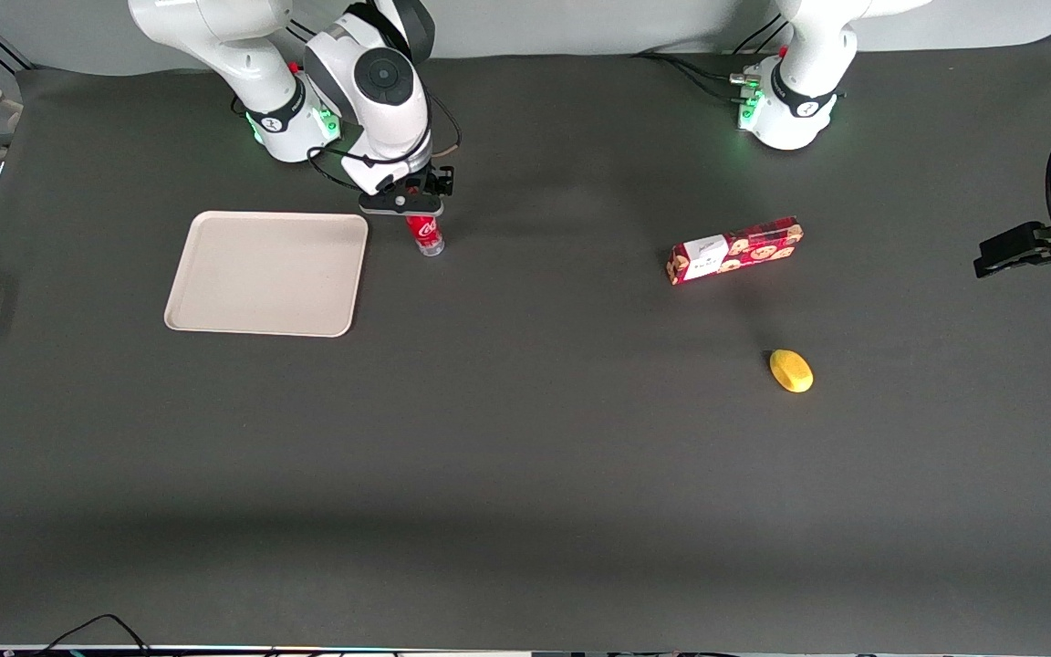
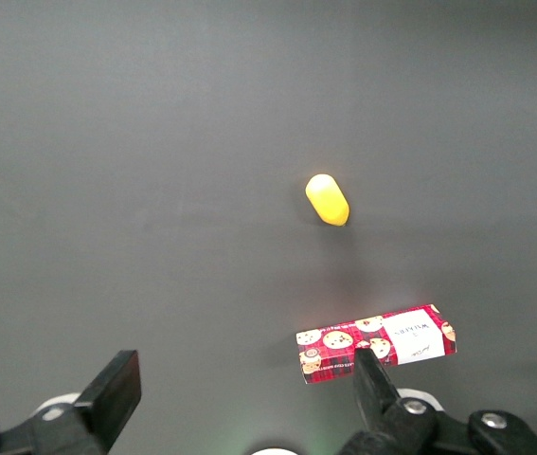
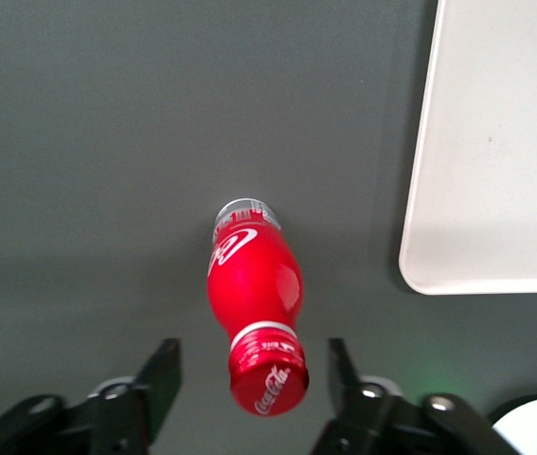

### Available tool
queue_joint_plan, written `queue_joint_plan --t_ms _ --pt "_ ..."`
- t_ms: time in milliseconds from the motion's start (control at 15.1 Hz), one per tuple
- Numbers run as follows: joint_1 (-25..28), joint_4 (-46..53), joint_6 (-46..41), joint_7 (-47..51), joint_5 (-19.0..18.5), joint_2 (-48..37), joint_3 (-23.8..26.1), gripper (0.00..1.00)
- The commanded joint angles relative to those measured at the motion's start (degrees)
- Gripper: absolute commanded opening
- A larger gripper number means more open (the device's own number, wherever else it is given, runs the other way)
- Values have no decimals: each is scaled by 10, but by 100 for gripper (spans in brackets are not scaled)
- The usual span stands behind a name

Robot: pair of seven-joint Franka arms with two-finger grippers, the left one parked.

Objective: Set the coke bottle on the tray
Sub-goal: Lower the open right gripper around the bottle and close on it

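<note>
One bottle (image 1: 427, 234) is being straddled by the claw (image 1: 402, 203) in the upper left of the front frame, standing upright on the worktop (image 1: 525, 438) just beside the tray's (image 1: 267, 273) upper right corner. The claw is closing, a finger (image 3: 159, 379) on each side of the cap and not touching it. The neck should probably be pinched squarely below the cap, then lifted clear of the tray's low rim. Nothing is blocking that short path. A cookie box (image 1: 733, 250) and a yellow object (image 1: 791, 370) are lying well apart, right of centre.
</note>
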Motion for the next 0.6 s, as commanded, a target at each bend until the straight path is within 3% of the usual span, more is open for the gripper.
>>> queue_joint_plan --t_ms 0,264,463,529 --pt "2 -10 7 -15 -8 -15 -3 38" --pt "-1 -9 3 -31 -10 -14 -8 27" --pt "-2 -1 -2 -28 -9 -17 -10 0" --pt "-2 3 -2 -23 -9 -19 -15 0"
